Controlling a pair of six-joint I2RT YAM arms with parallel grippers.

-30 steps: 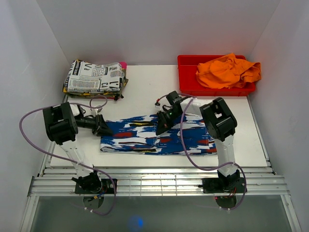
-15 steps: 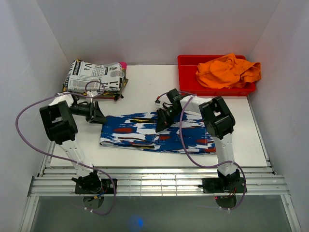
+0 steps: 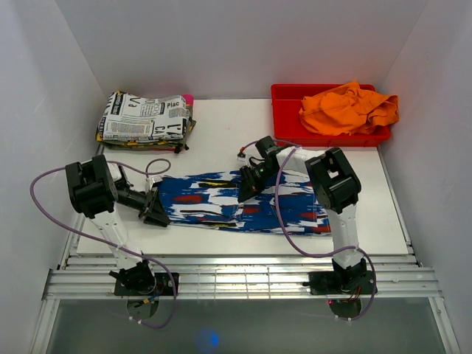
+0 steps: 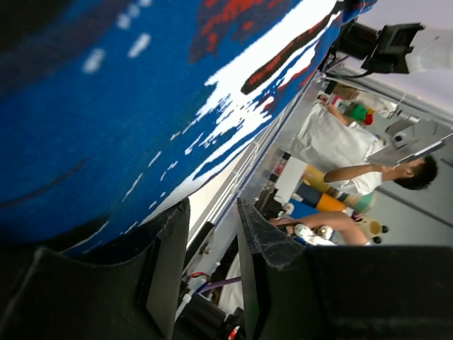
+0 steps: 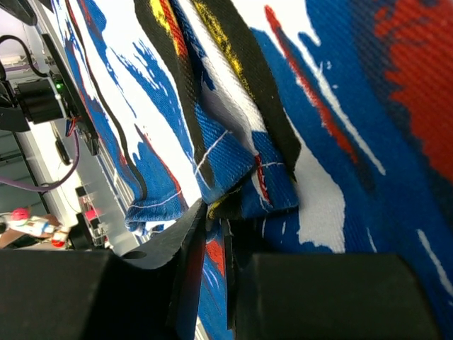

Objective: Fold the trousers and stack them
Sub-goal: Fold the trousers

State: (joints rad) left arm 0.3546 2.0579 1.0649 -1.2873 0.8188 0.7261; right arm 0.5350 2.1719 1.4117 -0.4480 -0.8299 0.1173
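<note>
The trousers point(image 3: 214, 203) are laid flat mid-table point(image 3: 221, 140), the long axis running from 9 to 3 o'clock. Their 9 o'clock end is met by the left gripper point(image 3: 155, 209), so the cloth lies toward 3 o'clock from jaws that are seen partly spread with nothing between them. The right gripper point(image 3: 245, 193) is set on the cloth near the middle, its jaws nearly together at a folded hem; whether cloth is pinched cannot be told. Royal blue fabric is seen, streaked white, with red, black and yellow patches.
</note>
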